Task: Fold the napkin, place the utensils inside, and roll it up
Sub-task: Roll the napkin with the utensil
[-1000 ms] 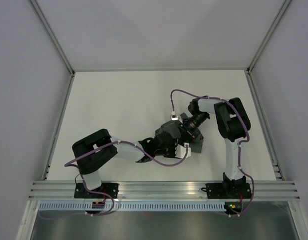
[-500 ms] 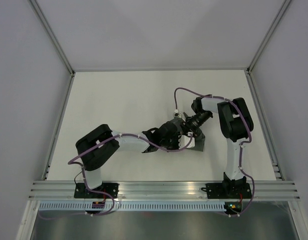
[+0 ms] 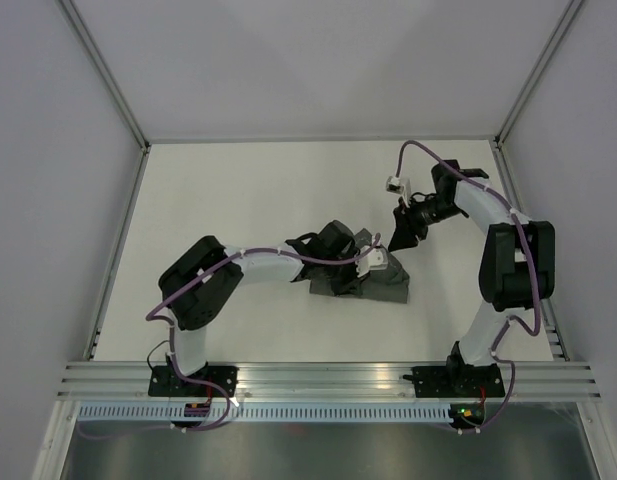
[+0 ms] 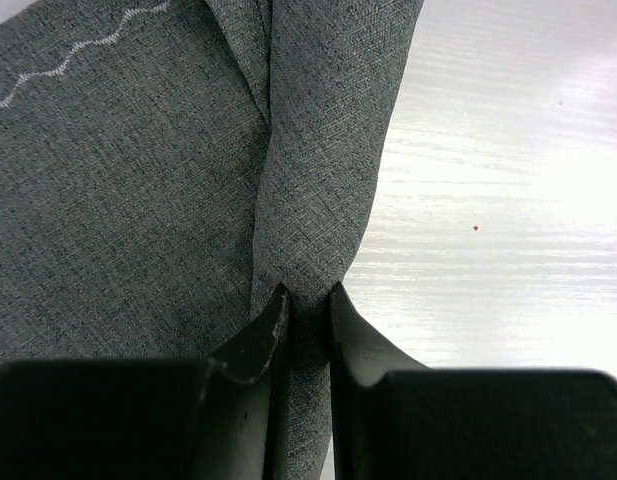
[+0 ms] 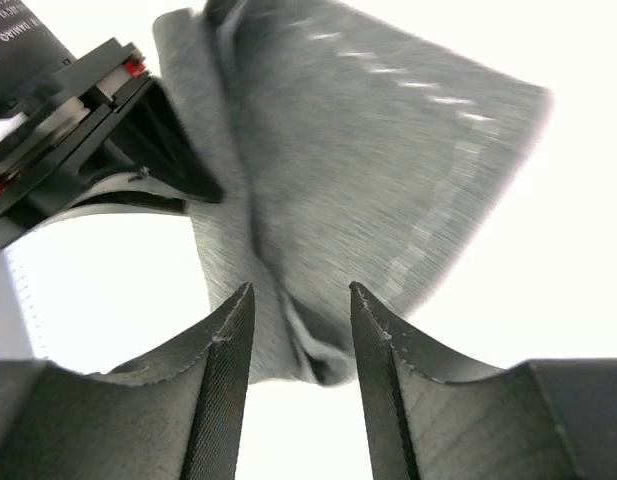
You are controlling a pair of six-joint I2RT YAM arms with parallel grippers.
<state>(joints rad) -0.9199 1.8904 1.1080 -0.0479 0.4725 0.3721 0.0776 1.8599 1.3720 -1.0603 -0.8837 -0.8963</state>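
My left gripper [image 4: 306,300] is clamped on a raised fold of the napkin [image 4: 138,200]; the right gripper [image 5: 301,292] hangs unclenched, holding nothing. I judge the fold should be laid flat, edges aligned, before I release.

The napkin [image 4: 138,200] is woven cloth, dark grey, matt and coarse-grained, with a paler wavy thread stitched in. Against the napkin, the left fingers [image 4: 256,345] look like matt black plastic with smooth edges. Beside the napkin, the worktop [image 4: 508,200] is white, smooth and faintly glossy. Over the napkin, the right fingers [image 5: 220,380] seem black with finely ridged faces, though blurred.
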